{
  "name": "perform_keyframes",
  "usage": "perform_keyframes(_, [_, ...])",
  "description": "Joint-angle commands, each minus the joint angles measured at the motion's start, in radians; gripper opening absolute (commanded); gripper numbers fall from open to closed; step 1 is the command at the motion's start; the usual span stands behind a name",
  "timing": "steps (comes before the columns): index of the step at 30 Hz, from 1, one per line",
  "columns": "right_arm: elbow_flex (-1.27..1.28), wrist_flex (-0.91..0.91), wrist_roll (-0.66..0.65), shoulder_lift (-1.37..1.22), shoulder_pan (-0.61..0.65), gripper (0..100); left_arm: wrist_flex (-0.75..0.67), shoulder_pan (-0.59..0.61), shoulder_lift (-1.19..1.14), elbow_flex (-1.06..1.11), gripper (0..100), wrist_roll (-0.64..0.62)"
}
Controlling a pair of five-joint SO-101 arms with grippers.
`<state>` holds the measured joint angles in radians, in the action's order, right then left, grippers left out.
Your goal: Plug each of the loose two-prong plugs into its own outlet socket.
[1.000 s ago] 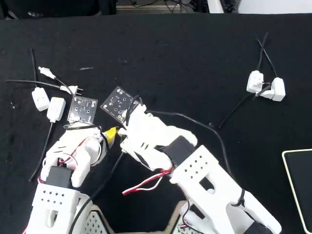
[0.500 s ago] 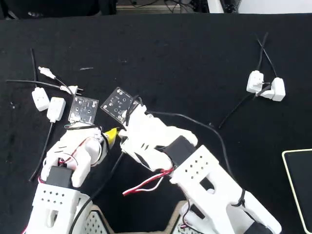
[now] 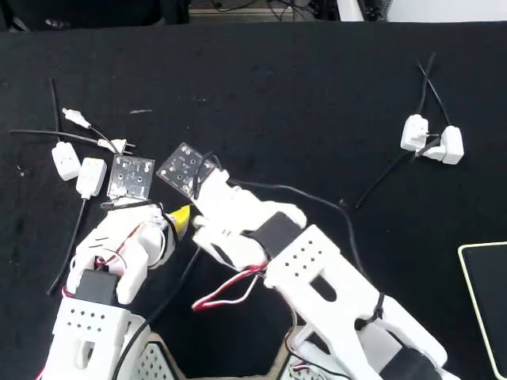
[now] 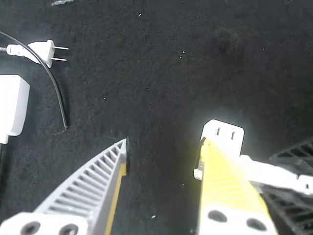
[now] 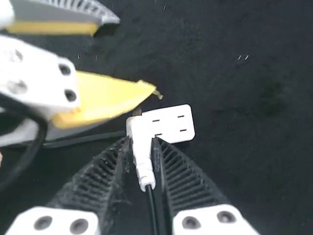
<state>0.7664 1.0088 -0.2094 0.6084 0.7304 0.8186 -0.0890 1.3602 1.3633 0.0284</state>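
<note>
My right gripper (image 5: pixel 143 142) has its black fingers shut on a white plug (image 5: pixel 141 164) whose black cable runs back between them. The plug's front end sits against the side of a white outlet socket (image 5: pixel 168 123) with two pairs of slots. My left gripper (image 4: pixel 165 144) stands open, and its yellow finger (image 4: pixel 225 181) touches the same socket (image 4: pixel 223 134) at the tip. In the high view the two grippers meet near the yellow fingertip (image 3: pixel 181 215). A loose two-prong plug (image 4: pixel 41 51) on a black wire lies further off, and it shows again in the high view (image 3: pixel 119 146).
Another small plug (image 3: pixel 73 117) and two white adapters (image 3: pixel 65 161) (image 3: pixel 91 176) lie at the far left. Two white blocks with black cables (image 3: pixel 432 141) sit at the far right. A green-rimmed dark pad (image 3: pixel 485 293) is at the right edge. The table is black cloth.
The right arm has come down slightly, still holding the plug. The left arm has not moved.
</note>
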Motion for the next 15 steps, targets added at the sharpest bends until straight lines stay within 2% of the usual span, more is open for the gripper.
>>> perform_keyframes(1, [-0.073, 0.009, 0.011, 0.054, 0.011, 1.0, -0.034, 0.001, 0.002, -0.015, 25, -0.006])
perform_keyframes(15, [-0.073, -0.009, 0.037, 0.062, 0.011, 1.0, -0.029, 0.001, 0.0, -0.013, 25, -0.006])
